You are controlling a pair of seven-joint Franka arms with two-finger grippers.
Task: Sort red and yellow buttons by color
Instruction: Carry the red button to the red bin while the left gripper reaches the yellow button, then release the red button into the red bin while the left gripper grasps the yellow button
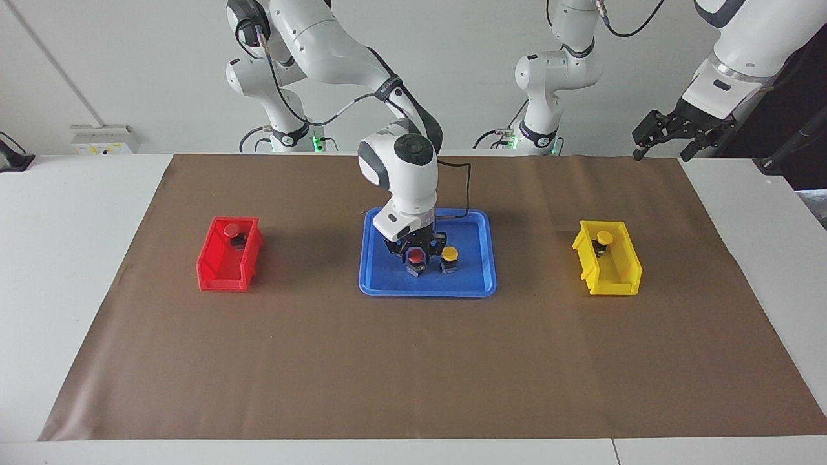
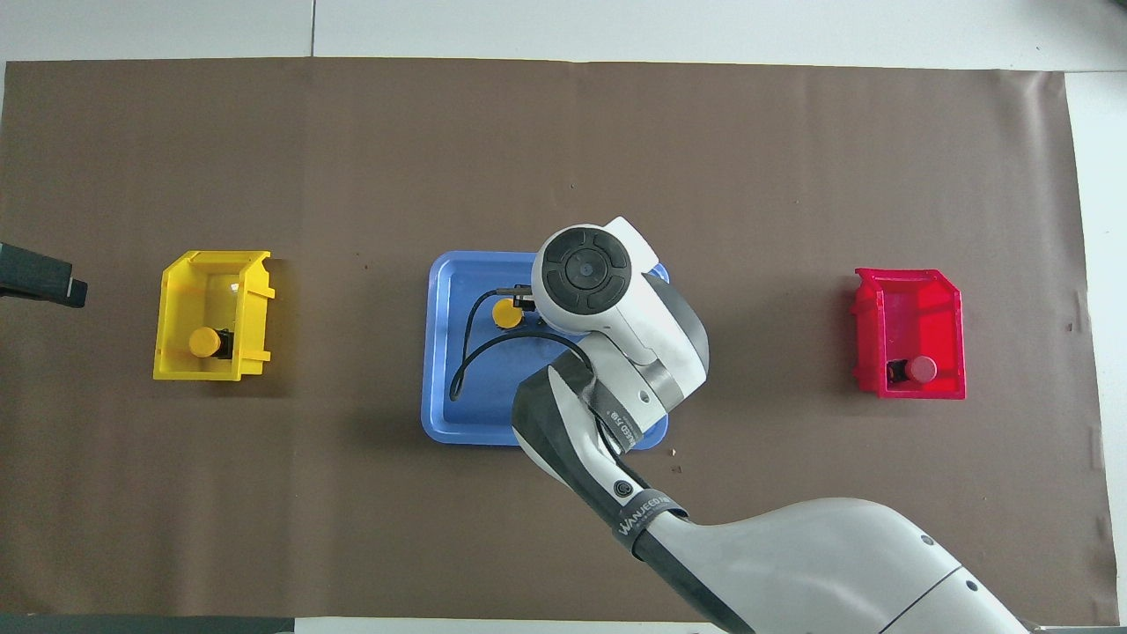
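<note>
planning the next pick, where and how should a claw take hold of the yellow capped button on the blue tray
Grip the yellow domed push-button from straight above, fingers on its small black body just under the cap: it stands upright on the blue plastic tray. Close across the sides clear of the red domed push-button beside it.

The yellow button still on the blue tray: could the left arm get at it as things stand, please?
Probably not yet: the right gripper is down over the red button right beside the yellow button in the blue tray, crowding it; the left gripper waits raised.
</note>
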